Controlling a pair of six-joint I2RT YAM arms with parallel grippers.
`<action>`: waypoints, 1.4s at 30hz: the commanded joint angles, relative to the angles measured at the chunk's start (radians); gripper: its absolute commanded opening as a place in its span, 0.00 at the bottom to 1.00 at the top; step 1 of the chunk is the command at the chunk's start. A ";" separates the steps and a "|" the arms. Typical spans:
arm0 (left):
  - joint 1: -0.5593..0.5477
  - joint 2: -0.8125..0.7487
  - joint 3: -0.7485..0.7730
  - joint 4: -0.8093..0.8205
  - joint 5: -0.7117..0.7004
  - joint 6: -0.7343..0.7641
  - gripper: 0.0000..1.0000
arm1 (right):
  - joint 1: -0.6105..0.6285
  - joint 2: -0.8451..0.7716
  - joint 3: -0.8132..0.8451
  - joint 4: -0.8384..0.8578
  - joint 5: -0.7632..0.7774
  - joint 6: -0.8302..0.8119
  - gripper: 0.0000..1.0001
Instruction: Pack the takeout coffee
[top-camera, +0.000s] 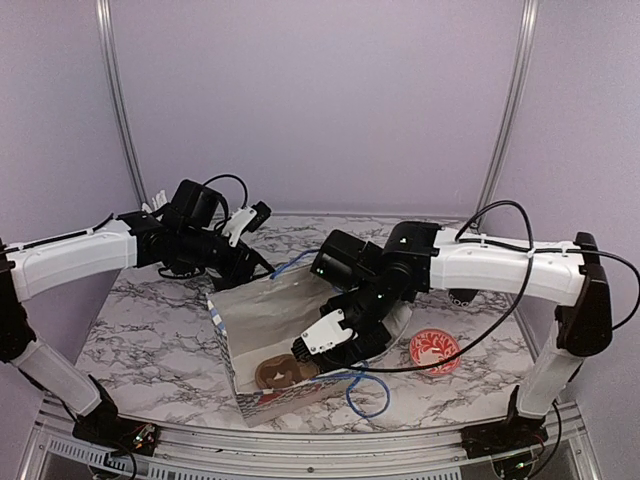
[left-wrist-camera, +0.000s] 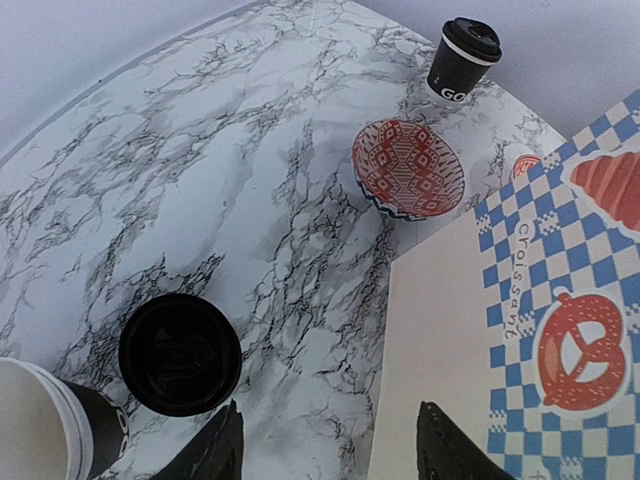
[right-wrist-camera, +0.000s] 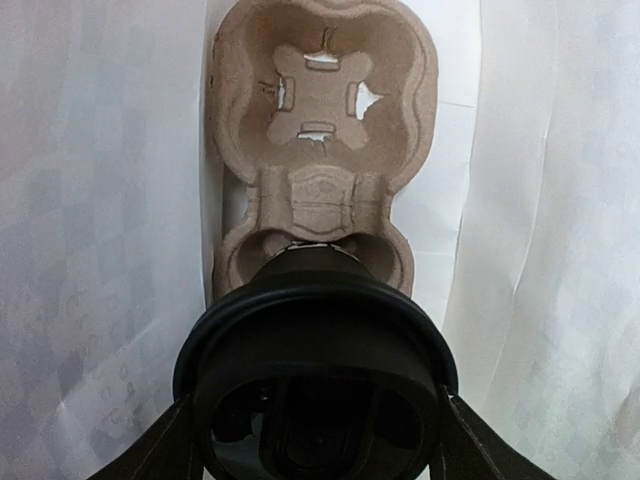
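Right gripper (right-wrist-camera: 315, 425) pinches upright lidded black paper coffee cup (right-wrist-camera: 315, 330), directly over right well of brown pulp cup carrier (right-wrist-camera: 320, 90) inside open paper bag (right-wrist-camera: 100, 250). Left well free. Left gripper (left-wrist-camera: 330, 445) spread.

White-shelled arms (top-camera: 80, 255), black joints (top-camera: 590, 300), black cables (top-camera: 500, 204)
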 joint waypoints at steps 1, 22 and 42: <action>0.040 -0.074 -0.006 -0.051 -0.033 0.011 0.60 | -0.075 0.130 0.127 -0.189 -0.100 0.070 0.38; 0.063 -0.106 0.015 -0.068 0.019 -0.007 0.61 | -0.230 0.431 0.376 -0.339 -0.181 0.160 0.43; 0.063 -0.175 0.046 -0.143 -0.085 -0.021 0.63 | -0.176 0.286 0.515 -0.340 -0.138 0.166 0.84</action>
